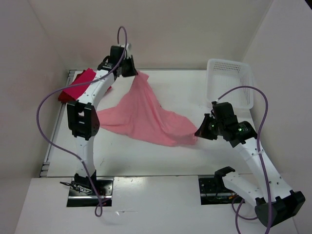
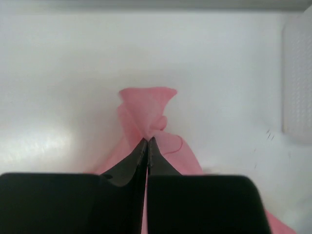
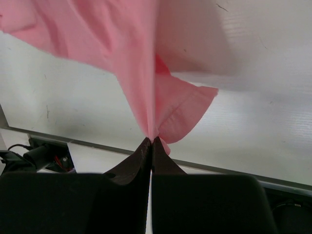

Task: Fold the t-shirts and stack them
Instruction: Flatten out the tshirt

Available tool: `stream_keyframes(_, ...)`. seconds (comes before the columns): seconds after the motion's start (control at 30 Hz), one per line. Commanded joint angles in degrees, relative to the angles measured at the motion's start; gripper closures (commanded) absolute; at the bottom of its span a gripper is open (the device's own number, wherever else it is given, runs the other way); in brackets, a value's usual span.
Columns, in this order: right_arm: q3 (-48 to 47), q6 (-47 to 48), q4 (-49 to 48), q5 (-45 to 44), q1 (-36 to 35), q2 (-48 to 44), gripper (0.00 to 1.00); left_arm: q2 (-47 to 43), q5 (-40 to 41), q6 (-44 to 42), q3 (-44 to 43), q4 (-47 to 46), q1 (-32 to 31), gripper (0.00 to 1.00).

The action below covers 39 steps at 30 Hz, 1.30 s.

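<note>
A light salmon pink t-shirt [image 1: 144, 114] hangs stretched between both arms over the table's middle. My left gripper [image 1: 135, 72] is shut on its far corner near the back wall; in the left wrist view the cloth [image 2: 146, 109] bunches up just past the closed tips [image 2: 147, 141]. My right gripper [image 1: 200, 132] is shut on the shirt's right corner, where a hemmed flap [image 3: 183, 105] fans out from the tips [image 3: 151, 140]. A crimson-pink t-shirt [image 1: 78, 84] lies folded at the back left, partly behind the left arm, with a darker red edge [image 1: 63, 96] under it.
A white perforated basket [image 1: 229, 80] stands at the back right of the table [image 1: 175, 87], close behind the right arm. White walls close in the back and both sides. Purple cables loop off both arms.
</note>
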State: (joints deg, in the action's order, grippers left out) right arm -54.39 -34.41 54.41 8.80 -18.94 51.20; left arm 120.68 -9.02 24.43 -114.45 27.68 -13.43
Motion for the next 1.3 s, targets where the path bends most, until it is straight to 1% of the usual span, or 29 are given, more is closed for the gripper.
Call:
stream_keyframes(0.0, -1.9, -0.7, -2.8, 0.0, 0.5, -0.1, 0.99, 4.0, 2.9, -0.4, -11.3, 1.3, -0.1, 1.0)
stream_keyframes(0.03, -1.9, -0.7, -2.8, 0.0, 0.5, -0.1, 0.99, 4.7, 3.5, -0.4, -11.8, 0.3, -0.1, 0.92)
stream_keyframes(0.07, -1.9, -0.7, -2.8, 0.0, 0.5, 0.4, 0.99, 5.6, 3.5, -0.4, -11.8, -0.5, -0.1, 0.53)
stream_keyframes(0.1, -1.9, -0.7, -3.3, 0.0, 0.5, 0.4, 0.99, 8.1, 3.5, -1.1, -13.9, -0.5, -0.1, 0.33)
stream_keyframes(0.17, -1.9, -0.7, -3.3, 0.0, 0.5, 0.4, 0.99, 8.9, 3.0, -1.1, -14.0, -0.5, -0.1, 0.0)
stream_keyframes(0.23, -2.5, -0.7, -3.3, 0.0, 0.5, 0.9, 0.99, 6.5, 4.0, -1.1, -9.1, -1.5, -0.1, 0.0)
stream_keyframes(0.27, -2.5, -0.7, -3.3, 0.0, 0.5, 0.9, 0.99, 0.8, 4.8, -1.1, -4.7, -5.6, -0.1, 0.0)
stream_keyframes(0.3, -2.5, -0.7, -3.3, 0.0, 0.5, 0.9, 0.99, -2.7, 6.7, -1.1, 4.9, -7.5, -0.1, 0.0)
stream_keyframes(0.33, -2.5, -0.7, -3.3, -0.5, 0.5, 0.9, 0.99, -9.1, 7.5, -1.1, 9.4, -8.6, 0.7, 0.0)
stream_keyframes(0.4, -1.9, -0.7, -3.9, -0.5, 0.5, 0.9, 0.99, -15.5, 9.8, -0.6, 18.2, -9.1, 1.9, 0.0)
stream_keyframes(0.43, -1.9, -0.7, -3.9, 0.1, 0.5, 0.9, 0.99, -21.7, 10.3, 0.4, 28.0, -9.1, 3.6, 0.0)
stream_keyframes(0.47, -1.2, -0.7, -4.7, 0.7, 1.0, 0.9, 0.99, -24.9, 10.3, 1.7, 32.9, -9.8, 4.5, 0.0)
stream_keyframes(0.5, -1.2, -0.2, -4.7, 0.7, 1.0, 0.9, 0.99, -27.6, 10.3, 4.8, 37.7, -9.8, 5.8, 0.0)
stream_keyframes(0.53, -1.2, -0.2, -5.3, 0.7, 1.0, 0.9, 0.99, -32.3, 8.9, 6.4, 46.3, -10.5, 7.8, 0.07)
stream_keyframes(0.6, -1.2, 0.3, -5.8, 0.7, 1.0, 1.5, 0.99, -35.9, 7.0, 11.2, 53.0, -10.5, 9.9, 0.17)
stream_keyframes(0.63, -1.2, 1.2, -5.8, 0.7, 1.0, 1.5, 0.99, -36.7, 5.6, 12.7, 55.9, -11.2, 11.9, 0.2)
stream_keyframes(0.67, -1.9, 1.7, -5.8, 0.7, 1.0, 2.1, 0.99, -37.3, 4.6, 14.2, 61.1, -11.9, 13.1, 0.23)
stream_keyframes(0.73, -2.6, 1.7, -5.8, 0.7, 1.0, 2.7, 0.99, -37.9, 3.9, 18.8, 65.3, -13.8, 15.5, 0.28)
stream_keyframes(0.77, -2.6, 1.7, -5.8, 0.7, 1.0, 2.7, 0.99, -38.8, 3.4, 19.9, 67.2, -15.0, 17.3, 0.28)
stream_keyframes(0.8, -2.7, 2.2, -5.8, 0.7, 1.0, 2.7, 0.99, -40.2, 3.4, 22.0, 70.1, -17.7, 18.0, 0.28)
stream_keyframes(0.83, -2.7, 2.2, -5.8, 0.7, 1.0, 2.7, 0.99, -40.9, 4.3, 22.8, 71.0, -18.8, 18.0, 0.28)
stream_keyframes(0.9, -2.7, 2.2, -5.8, 1.2, 1.0, 2.7, 0.99, -40.9, 4.3, 23.3, 71.0, -20.5, 18.6, 0.28)
stream_keyframes(1.07, -2.7, 2.2, -5.8, 1.7, 1.0, 2.1, 0.99, -34.7, 2.9, 26.4, 70.5, -22.9, 18.6, 0.28)
stream_keyframes(1.17, -2.7, 1.7, -5.8, 2.3, 1.0, 1.5, 0.99, -32.9, 2.9, 27.5, 72.2, -28.1, 18.6, 0.28)
stream_keyframes(1.2, -2.7, 1.7, -5.8, 2.3, 1.0, 1.5, 0.99, -31.7, 2.3, 27.5, 72.2, -28.9, 18.6, 0.29)
stream_keyframes(1.27, -2.7, 1.7, -6.3, 2.8, 1.0, 1.5, 0.99, -28.1, 2.3, 26.3, 69.9, -28.9, 18.6, 0.38)
